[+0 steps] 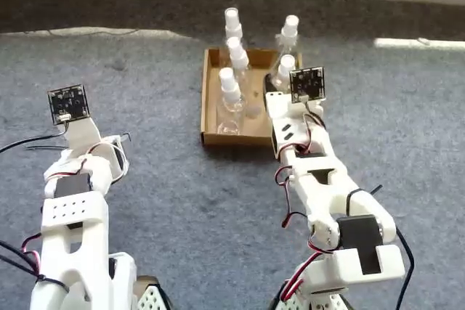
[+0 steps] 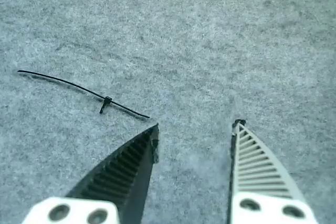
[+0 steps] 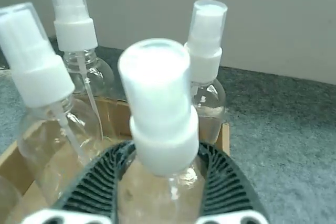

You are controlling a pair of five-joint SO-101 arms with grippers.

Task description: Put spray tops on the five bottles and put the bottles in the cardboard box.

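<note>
The cardboard box (image 1: 211, 136) sits upper centre in the high view on the grey tabletop (image 1: 167, 194). At its right edge the right tool (image 3: 165, 150) grips a capped bottle (image 3: 157, 103). Four more capped bottles (image 1: 227, 91) stand in or just behind the box. The left tool (image 2: 197, 125) is part open over the tabletop, near a black cable tie (image 2: 105, 100).

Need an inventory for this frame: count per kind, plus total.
Bottles: 5, one between the right gripper's jaws
Spray tops: 5, one on each bottle
Cardboard box: 1
Cable tie: 1
Total: 12
</note>
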